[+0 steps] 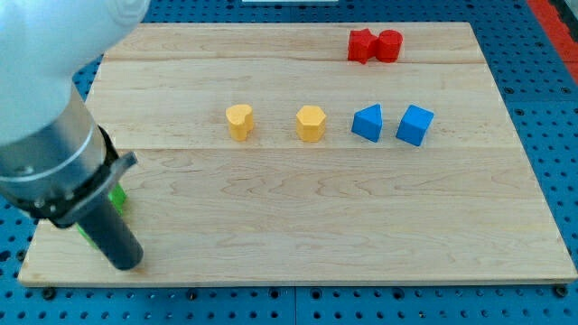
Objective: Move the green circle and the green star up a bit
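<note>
My arm fills the view's left side, and its dark rod slants down to my tip (127,264) near the board's bottom left corner. Two green blocks lie mostly hidden behind the rod. One green piece (118,199) shows just right of the rod, above the tip. A green sliver (87,236) shows just left of the rod. Neither shape can be made out. The tip sits just below and right of both green pieces, and I cannot tell whether it touches them.
On the wooden board (316,226), a yellow heart (238,121), a yellow hexagon (310,123), a blue triangle (368,122) and a blue cube (414,125) form a row. A red star (361,45) and a red circle (389,45) touch at the top.
</note>
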{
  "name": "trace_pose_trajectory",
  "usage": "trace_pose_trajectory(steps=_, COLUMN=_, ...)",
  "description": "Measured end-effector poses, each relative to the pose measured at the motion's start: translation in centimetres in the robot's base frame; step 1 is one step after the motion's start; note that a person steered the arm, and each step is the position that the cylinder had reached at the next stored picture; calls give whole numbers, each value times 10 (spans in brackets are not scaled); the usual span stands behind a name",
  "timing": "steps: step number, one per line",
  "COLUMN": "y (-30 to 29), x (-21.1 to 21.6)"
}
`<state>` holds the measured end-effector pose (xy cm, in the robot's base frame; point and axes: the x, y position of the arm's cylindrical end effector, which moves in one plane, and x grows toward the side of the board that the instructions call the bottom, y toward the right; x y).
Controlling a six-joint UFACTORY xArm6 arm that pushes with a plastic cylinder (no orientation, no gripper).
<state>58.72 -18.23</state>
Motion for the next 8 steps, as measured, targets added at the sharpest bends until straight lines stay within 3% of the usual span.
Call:
trace_pose_trajectory(steps=1, y=-16, x=-19)
trace_pose_trajectory(steps=2, y=-16, x=-2)
trace_pose_trajectory(steps=3, y=-54, x=-2)
trace_pose_trajectory(steps=4, y=-66, x=-23)
trace_pose_trajectory(steps=6, y=-57, x=-82)
trace_pose_trajectory(steps=8, y=2, x=-97)
